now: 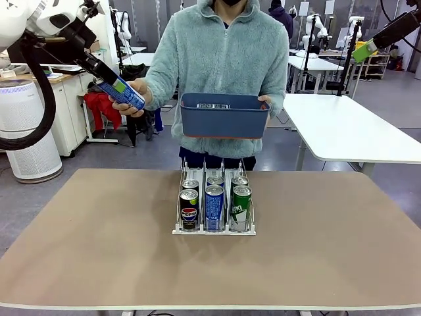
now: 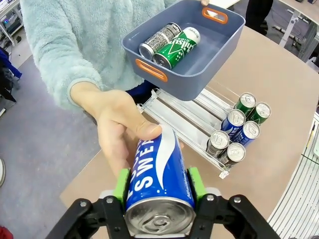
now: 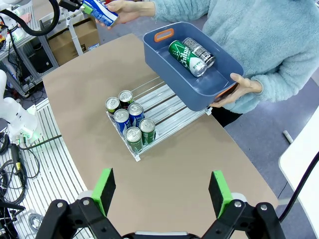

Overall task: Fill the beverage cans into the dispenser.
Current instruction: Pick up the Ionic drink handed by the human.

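A blue can (image 2: 159,174) lies in the person's hand (image 2: 122,132), and my left gripper (image 2: 158,185) is shut on it, green pads on both its sides. From the front, that blue can (image 1: 123,93) and my left gripper (image 1: 113,85) are high at the left, off the table. The dispenser (image 1: 215,230) stands mid-table with several cans in its lanes: black (image 1: 189,209), blue (image 1: 214,207), green (image 1: 241,208). My right gripper (image 3: 162,185) hangs open high above the table, holding nothing.
The person holds a dark blue bin (image 1: 225,116) above the table's far edge; in it lie a green can (image 2: 177,48) and a dark can (image 2: 159,38). White tables (image 1: 348,128) stand behind on the right.
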`<action>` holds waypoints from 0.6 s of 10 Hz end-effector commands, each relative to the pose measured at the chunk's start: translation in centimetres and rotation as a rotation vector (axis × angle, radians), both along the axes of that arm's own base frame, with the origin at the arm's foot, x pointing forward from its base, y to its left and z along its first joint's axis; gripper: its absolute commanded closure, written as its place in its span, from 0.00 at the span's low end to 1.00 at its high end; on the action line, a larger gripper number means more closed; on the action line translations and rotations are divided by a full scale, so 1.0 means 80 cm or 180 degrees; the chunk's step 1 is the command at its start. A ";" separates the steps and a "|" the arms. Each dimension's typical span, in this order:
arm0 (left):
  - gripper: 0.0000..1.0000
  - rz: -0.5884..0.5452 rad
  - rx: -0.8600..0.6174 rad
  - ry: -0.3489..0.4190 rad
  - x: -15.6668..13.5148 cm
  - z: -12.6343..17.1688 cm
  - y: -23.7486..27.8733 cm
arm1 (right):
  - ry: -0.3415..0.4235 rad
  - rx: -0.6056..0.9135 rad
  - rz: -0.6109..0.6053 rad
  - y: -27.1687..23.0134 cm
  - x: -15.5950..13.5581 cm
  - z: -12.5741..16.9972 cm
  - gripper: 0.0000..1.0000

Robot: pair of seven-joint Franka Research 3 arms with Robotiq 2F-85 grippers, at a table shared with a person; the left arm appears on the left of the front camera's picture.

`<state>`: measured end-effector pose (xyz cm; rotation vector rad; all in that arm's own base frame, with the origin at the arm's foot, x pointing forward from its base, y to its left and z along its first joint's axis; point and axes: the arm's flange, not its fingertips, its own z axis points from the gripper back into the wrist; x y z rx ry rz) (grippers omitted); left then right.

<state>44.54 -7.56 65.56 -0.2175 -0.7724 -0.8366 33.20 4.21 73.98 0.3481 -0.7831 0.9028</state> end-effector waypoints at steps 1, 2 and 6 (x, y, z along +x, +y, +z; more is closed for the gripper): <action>1.00 0.0109 0.0036 0.0059 -0.007 0.000 0.002 | 0.0003 -0.0010 0.0002 0.001 -0.001 -0.001 0.00; 0.94 0.0125 0.0071 0.0089 -0.009 0.000 0.005 | 0.0003 -0.0010 0.0002 0.001 -0.001 -0.001 0.00; 1.00 0.0173 0.0148 0.0033 -0.015 0.005 0.004 | 0.0003 -0.0010 0.0002 0.001 -0.001 -0.001 0.00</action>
